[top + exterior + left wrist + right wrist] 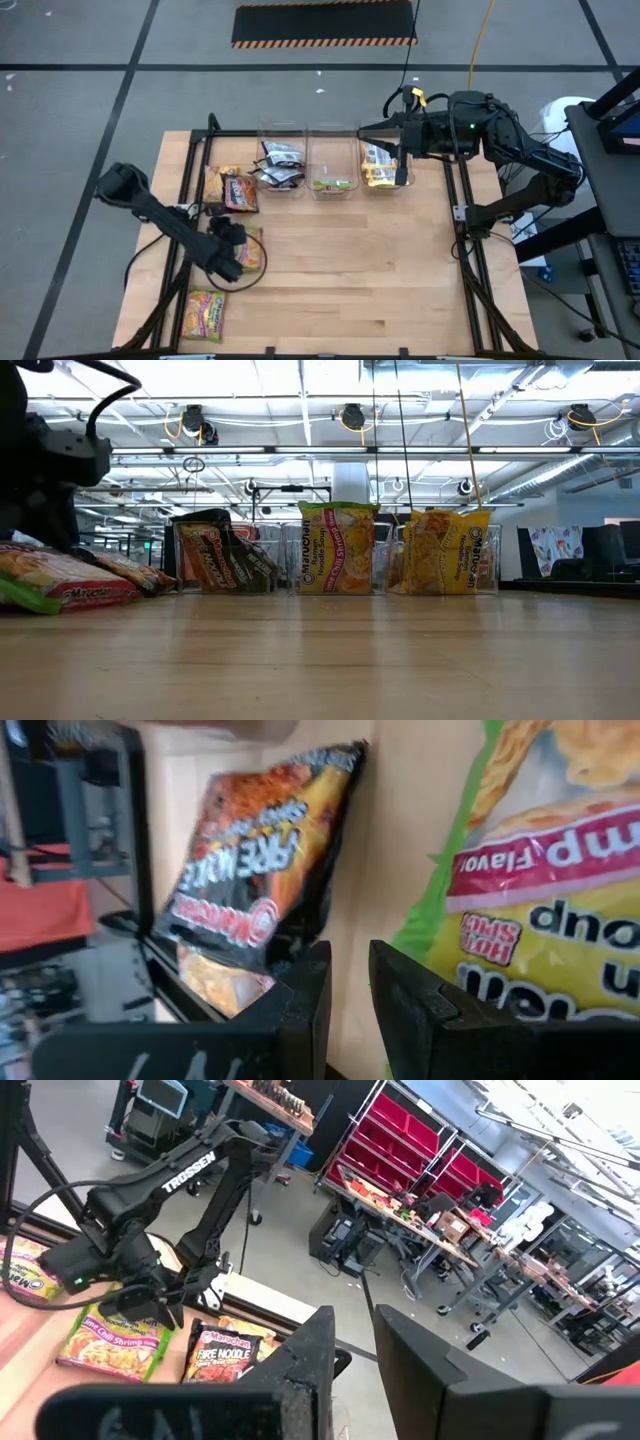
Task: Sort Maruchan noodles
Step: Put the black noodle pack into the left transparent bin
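Maruchan noodle packets lie on the wooden table's left part: a black-and-red one (240, 191) beside a yellow one (214, 184), a lime-green one (251, 246), and another lime-green one (203, 312) near the front edge. My left gripper (228, 264) hangs low over the table next to the lime-green packet (540, 870). Its fingers (348, 965) stand a little apart over bare wood, with the black packet (260, 860) beyond them. My right gripper (365, 128) hovers high over the far bins, pointing level toward the table's left, narrowly open (352, 1330) and empty.
Three clear bins stand in a row at the far edge. The left one (281, 166) holds black packets, the middle one (332, 172) a single lime-green one, the right one (385, 166) yellow ones. A black frame rail (190, 190) borders the table's left side. Bare wood fills the middle and right.
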You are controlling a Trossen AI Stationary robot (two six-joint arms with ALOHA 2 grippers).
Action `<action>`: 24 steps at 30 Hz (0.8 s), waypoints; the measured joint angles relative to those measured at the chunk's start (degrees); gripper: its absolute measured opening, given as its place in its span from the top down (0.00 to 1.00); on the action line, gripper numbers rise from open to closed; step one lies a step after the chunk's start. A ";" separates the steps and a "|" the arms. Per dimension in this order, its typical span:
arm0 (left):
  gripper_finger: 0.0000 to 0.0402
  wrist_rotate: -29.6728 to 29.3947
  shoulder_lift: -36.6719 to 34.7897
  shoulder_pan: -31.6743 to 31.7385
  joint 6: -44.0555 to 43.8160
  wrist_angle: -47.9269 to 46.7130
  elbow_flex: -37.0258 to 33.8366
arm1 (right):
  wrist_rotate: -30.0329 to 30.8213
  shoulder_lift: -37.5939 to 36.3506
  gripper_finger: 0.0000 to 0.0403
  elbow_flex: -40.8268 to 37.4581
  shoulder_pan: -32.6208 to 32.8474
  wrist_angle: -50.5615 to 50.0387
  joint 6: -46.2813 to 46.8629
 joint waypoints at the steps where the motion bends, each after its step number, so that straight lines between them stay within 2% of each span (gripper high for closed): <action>1: 0.80 -0.80 0.39 -0.02 0.06 0.02 0.00 | 0.00 0.00 0.83 0.00 0.00 0.00 -0.02; 10: 0.80 -1.70 0.79 0.34 1.38 -0.03 -0.10 | 0.00 0.00 0.83 0.00 0.00 0.00 -0.02; 16: 0.80 0.73 0.79 3.65 0.66 -0.06 -2.77 | 0.00 0.00 0.83 0.00 0.00 0.00 -0.02; 24: 0.80 0.72 0.79 6.68 0.68 0.25 -2.71 | 0.00 0.00 0.83 0.00 0.00 0.00 -0.02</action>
